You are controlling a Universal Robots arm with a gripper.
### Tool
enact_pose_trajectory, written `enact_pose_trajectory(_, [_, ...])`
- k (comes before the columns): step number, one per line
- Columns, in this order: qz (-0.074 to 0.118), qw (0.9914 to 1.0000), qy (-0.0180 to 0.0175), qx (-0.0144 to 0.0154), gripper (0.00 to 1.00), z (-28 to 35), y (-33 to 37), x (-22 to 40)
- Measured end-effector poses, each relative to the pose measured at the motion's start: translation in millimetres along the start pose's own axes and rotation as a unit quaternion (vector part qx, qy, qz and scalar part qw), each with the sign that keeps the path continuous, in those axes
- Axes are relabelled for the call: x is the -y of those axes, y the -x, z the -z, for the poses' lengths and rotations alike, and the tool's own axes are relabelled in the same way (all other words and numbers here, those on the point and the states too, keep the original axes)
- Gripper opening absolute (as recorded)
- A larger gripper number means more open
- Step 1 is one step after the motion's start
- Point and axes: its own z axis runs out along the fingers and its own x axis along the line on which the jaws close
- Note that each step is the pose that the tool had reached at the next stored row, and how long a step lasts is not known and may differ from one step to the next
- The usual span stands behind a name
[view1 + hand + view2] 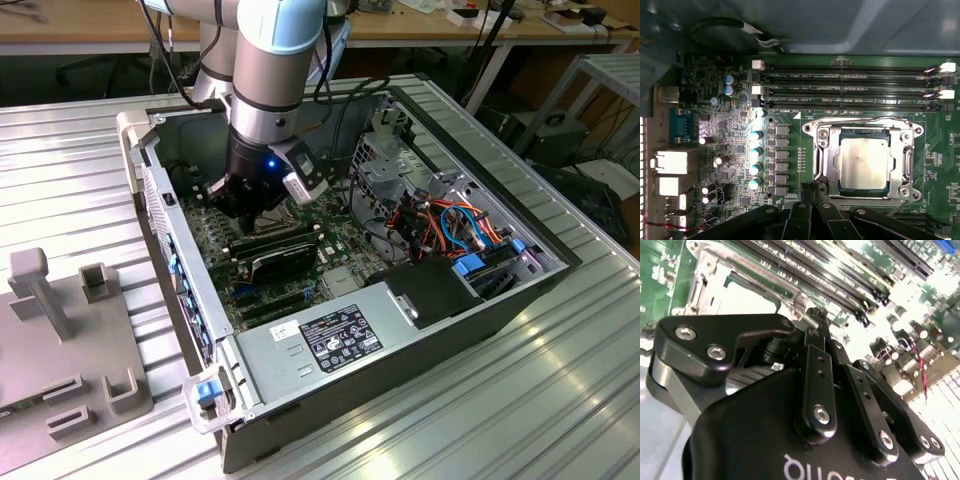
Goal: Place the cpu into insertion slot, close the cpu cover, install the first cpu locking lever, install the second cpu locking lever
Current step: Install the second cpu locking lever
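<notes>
The cpu (863, 163) is seated in the insertion slot (821, 165), with the cpu cover (903, 160) lying flat around it. My gripper (812, 190) hovers at the socket edge, fingers together and holding nothing; I judge the locking levers remain outstanding.

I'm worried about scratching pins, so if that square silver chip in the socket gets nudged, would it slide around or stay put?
The chip probably stays put: it lies flat in the socket, with the metal frame closed around its edges. It looks like a stiff metal-topped plate, so it shouldn't flex. Its smooth top may be slippery. The gripper sits right beside the socket's edge.
</notes>
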Motion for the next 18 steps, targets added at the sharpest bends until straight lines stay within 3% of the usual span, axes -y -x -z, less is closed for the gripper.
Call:
enact_pose_trajectory(4, [0.0, 1.0, 0.0, -0.0001, 0.11, 15.9, 1.3, -0.3])
enact_pose_trajectory(10, [0.0, 1.0, 0.0, 0.0, 0.11, 17.0, 7.0, -0.2])
enact_pose_trajectory(18, [0.0, 1.0, 0.0, 0.0, 0.11, 17.0, 7.3, -0.2])
